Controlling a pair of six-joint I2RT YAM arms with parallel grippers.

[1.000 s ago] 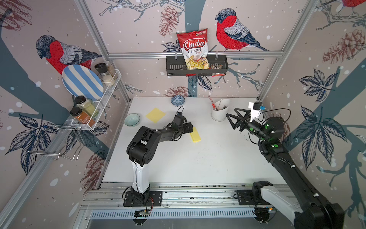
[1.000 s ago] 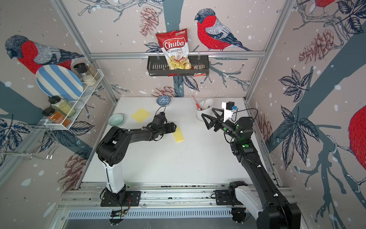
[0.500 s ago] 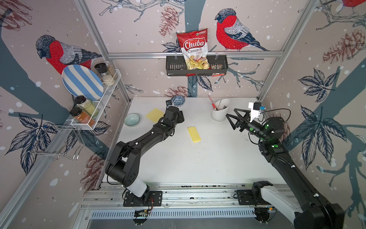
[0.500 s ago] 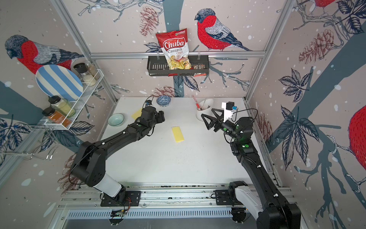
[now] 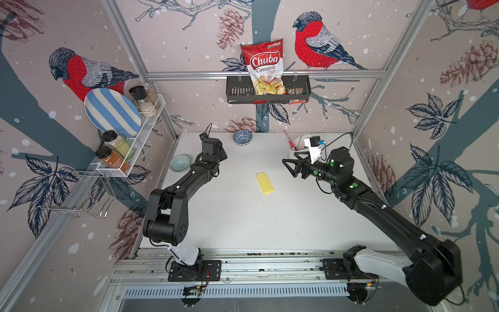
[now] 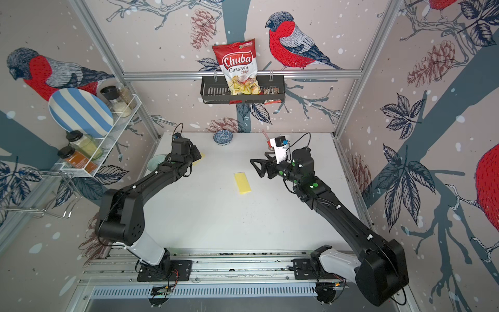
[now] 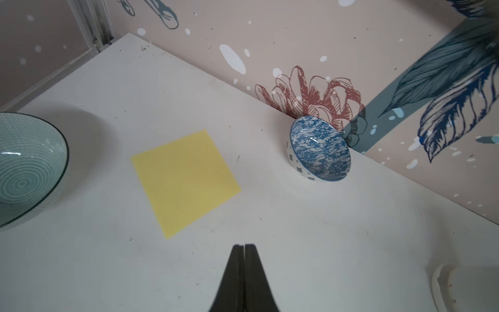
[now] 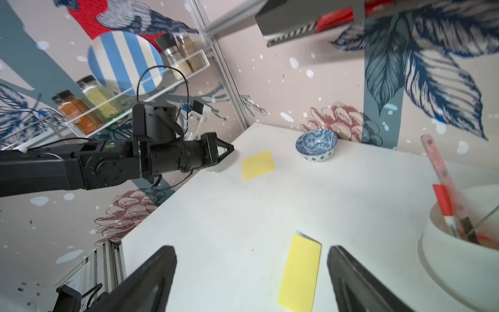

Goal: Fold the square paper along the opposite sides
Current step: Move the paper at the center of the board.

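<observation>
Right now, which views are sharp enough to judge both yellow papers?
Left wrist view: square paper crisp, evenly lit. Right wrist view: folded paper clear, right gripper blurred. Both top views: folded paper sharp, square paper mostly behind the left arm.

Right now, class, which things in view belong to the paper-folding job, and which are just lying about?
Job: square paper, folded paper, left gripper, right gripper.
Lying about: blue bowl, green bowl, pen cup, chips bag, striped plate, spice jars.
</observation>
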